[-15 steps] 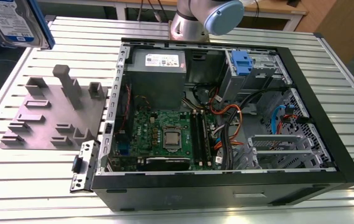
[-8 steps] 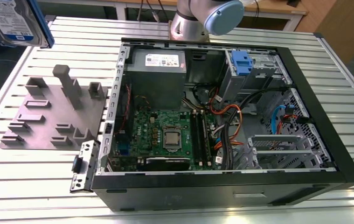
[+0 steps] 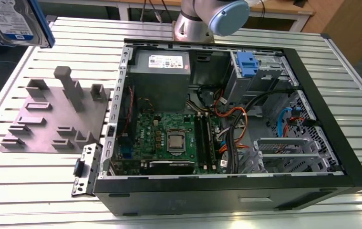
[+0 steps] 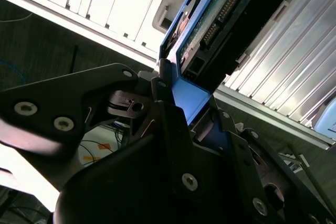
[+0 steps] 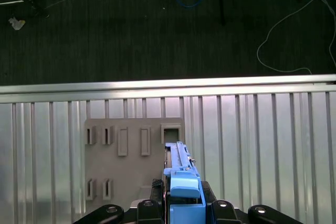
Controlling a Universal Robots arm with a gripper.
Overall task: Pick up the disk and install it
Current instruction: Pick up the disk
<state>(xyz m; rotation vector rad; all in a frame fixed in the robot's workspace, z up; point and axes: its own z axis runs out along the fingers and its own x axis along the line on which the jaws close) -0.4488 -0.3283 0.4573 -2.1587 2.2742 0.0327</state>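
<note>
The disk (image 3: 14, 21), a silver hard drive with a white-and-blue label in a bright blue carrier, hangs in the air at the exterior view's far upper left, above the table's corner. In the second wrist view my gripper (image 4: 190, 99) is shut on the blue carrier at one end of the disk (image 4: 220, 9), whose green circuit board faces the camera. The first wrist view has the disk (image 5: 181, 174) edge-on between the black fingers (image 5: 152, 205), held high over the grey fixture plate (image 5: 134, 169).
An open black computer case (image 3: 333, 143) lies on the slatted aluminium table (image 3: 34, 186), with motherboard (image 3: 168, 138), grey power supply (image 3: 161, 64) and a drive cage with a fixed blue tab (image 3: 247, 64). The grey slotted fixture plate (image 3: 47, 119) sits to the case's left. The arm's base (image 3: 197, 21) stands behind the case.
</note>
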